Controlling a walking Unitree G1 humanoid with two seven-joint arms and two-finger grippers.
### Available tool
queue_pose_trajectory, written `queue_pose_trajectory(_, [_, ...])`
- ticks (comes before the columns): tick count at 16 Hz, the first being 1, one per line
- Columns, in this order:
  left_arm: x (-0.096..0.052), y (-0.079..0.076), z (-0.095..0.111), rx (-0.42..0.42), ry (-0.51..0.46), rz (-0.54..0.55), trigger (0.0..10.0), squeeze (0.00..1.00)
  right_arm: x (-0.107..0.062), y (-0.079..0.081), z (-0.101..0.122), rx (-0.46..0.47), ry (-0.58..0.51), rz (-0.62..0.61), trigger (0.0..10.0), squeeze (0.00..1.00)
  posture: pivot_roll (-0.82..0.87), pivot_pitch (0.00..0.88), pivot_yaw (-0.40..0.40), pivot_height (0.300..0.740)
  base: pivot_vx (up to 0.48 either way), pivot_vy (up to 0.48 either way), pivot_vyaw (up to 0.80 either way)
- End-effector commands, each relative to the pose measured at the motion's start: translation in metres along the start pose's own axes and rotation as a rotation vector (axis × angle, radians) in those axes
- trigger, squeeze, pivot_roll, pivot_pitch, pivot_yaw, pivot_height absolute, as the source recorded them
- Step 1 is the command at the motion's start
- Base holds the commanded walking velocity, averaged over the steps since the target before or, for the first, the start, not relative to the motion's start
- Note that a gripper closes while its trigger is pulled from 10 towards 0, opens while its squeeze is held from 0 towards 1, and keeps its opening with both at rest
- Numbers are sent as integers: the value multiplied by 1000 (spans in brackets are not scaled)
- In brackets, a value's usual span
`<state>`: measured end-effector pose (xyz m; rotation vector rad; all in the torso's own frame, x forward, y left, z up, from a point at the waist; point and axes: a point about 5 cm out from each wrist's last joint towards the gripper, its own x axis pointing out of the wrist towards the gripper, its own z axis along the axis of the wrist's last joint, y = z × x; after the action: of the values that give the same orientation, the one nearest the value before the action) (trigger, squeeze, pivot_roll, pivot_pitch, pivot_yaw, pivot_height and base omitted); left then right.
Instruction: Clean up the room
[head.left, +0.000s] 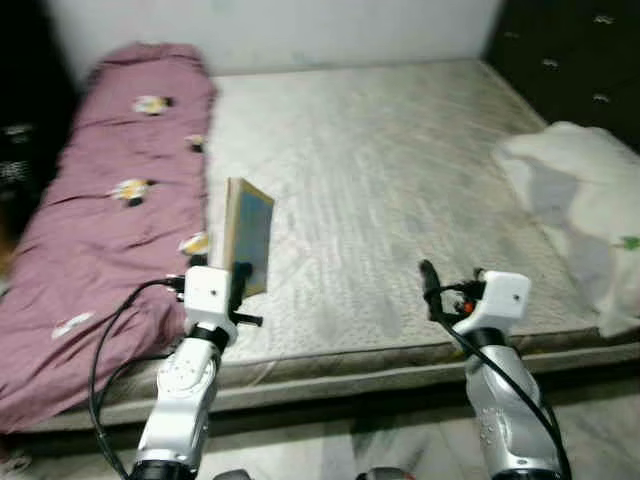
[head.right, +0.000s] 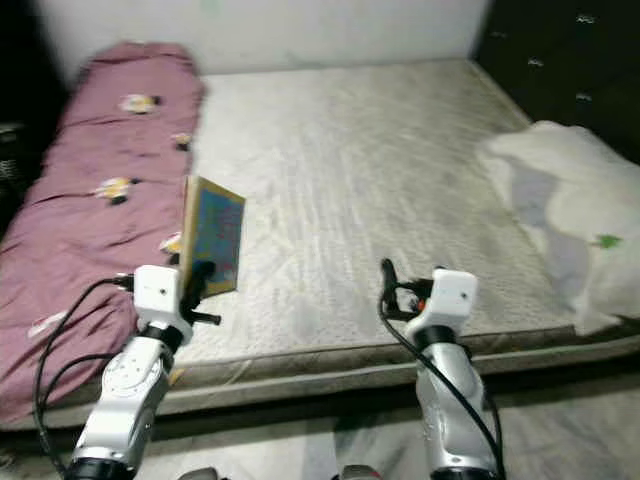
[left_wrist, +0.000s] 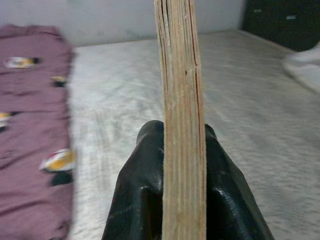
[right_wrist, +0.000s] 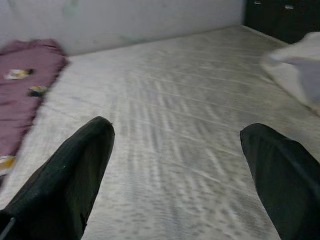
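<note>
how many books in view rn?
1. The book is held upright in the left gripper, jaws shut on it, above the mattress beside the purple blanket. None seen elsewhere.

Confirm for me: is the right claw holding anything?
No. The right claw is open with nothing between its fingers, hovering over the bare mattress; the book is clamped in the left claw.

Looked like a bedroom in a home: wide bare grey quilted mattress (head.left: 380, 190) low to the floor, long mauve quilt with small yellow-and-white patches (head.left: 110, 200) along its left side, crumpled white sheet (head.left: 585, 200) at its right edge, dark drawer unit (head.left: 570, 50) behind.
</note>
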<state>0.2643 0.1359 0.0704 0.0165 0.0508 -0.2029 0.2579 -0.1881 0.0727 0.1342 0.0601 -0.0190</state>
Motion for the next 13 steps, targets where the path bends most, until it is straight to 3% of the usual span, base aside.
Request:
queue_pose_trajectory(1, [2,4,12,11,-53,11,10000,0,1,4,1,2,-2,10,10000,0,-60,66,33,740,251,0,0])
queue_pose_trajectory(10, [1,8,15,18,-58,41,10000,0,2,2,2,-13,1,17,10000,0,-54,95,30,740,0,0,0])
queue_pose_trajectory(13, [0,9,16,17,-61,53,10000,0,2,1,2,-18,4,18,10000,0,-49,98,26,740,0,-316,0])
